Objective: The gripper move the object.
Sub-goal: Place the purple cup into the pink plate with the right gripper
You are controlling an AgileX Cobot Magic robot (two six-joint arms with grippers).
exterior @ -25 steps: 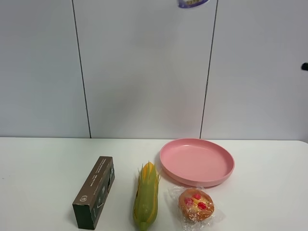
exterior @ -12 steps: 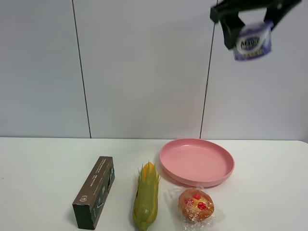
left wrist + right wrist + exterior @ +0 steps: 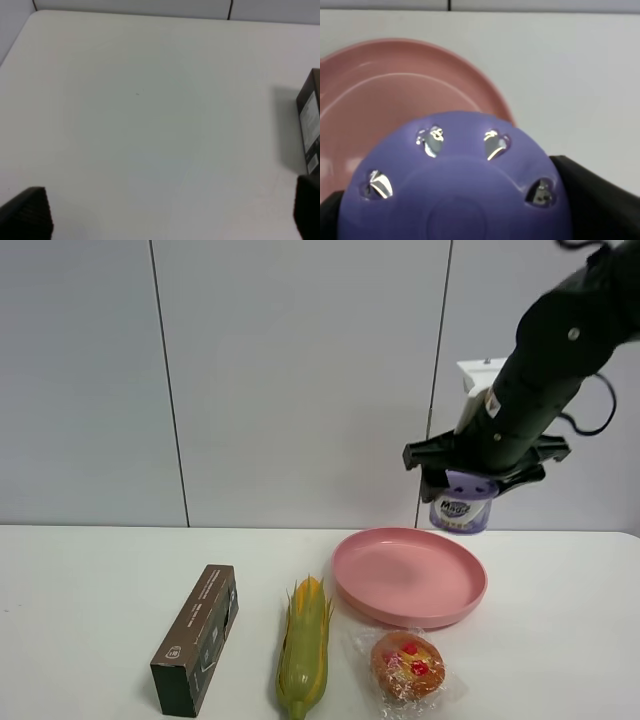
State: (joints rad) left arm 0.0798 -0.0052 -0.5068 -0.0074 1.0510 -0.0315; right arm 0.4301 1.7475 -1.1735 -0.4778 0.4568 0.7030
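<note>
My right gripper is shut on the small white tub with the purple lid and purple label. It holds the tub in the air above the far right rim of the pink plate. In the right wrist view the purple perforated lid fills the foreground between the black fingers, with the pink plate below it. My left gripper is open over bare table; only its two black fingertips show, and it is outside the exterior high view.
A dark oblong box lies at the front left and shows at the edge of the left wrist view. An ear of corn lies beside it. A wrapped muffin lies in front of the plate.
My right gripper has come down from the top of the view with the tub, from high above to just over the plate's far right rim. Nothing on the table has moved.
</note>
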